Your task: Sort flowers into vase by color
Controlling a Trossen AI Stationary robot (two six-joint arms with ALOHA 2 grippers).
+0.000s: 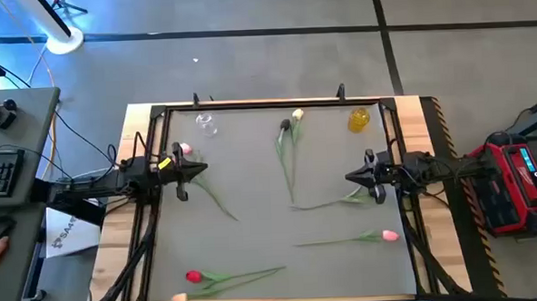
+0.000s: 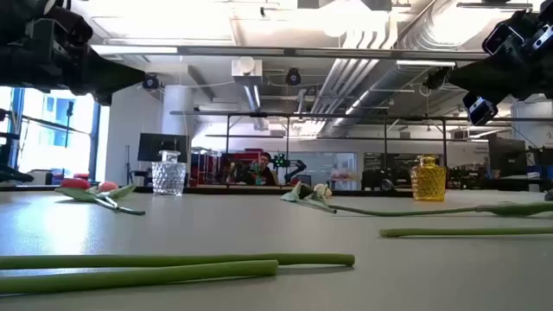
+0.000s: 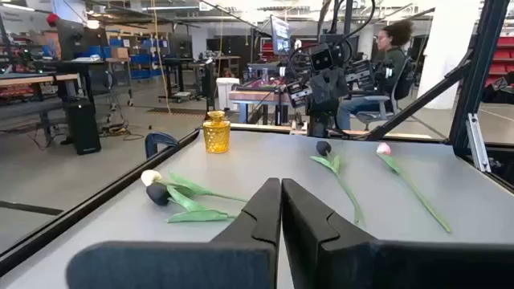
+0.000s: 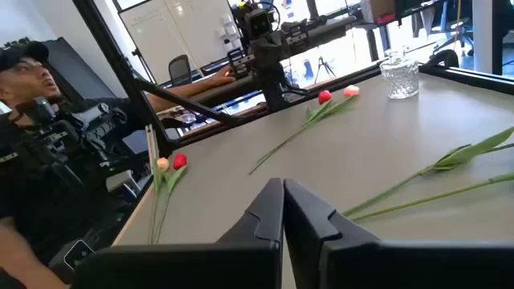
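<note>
Hardly any writing can be read. In the high view, a white sheet (image 1: pixel 72 233) at the lower left of the frame, beside the bench (image 1: pixel 255 260), carries dark capital letters that seem to begin "SA"; the rest is too small to tell. No label, brand, number or sign is legible elsewhere.

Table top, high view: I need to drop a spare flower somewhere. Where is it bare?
Bare: the middle, just left of the dark and white tulips' stems, and between clear vase and tulips. Crowded: front edge, red tulip.
</note>
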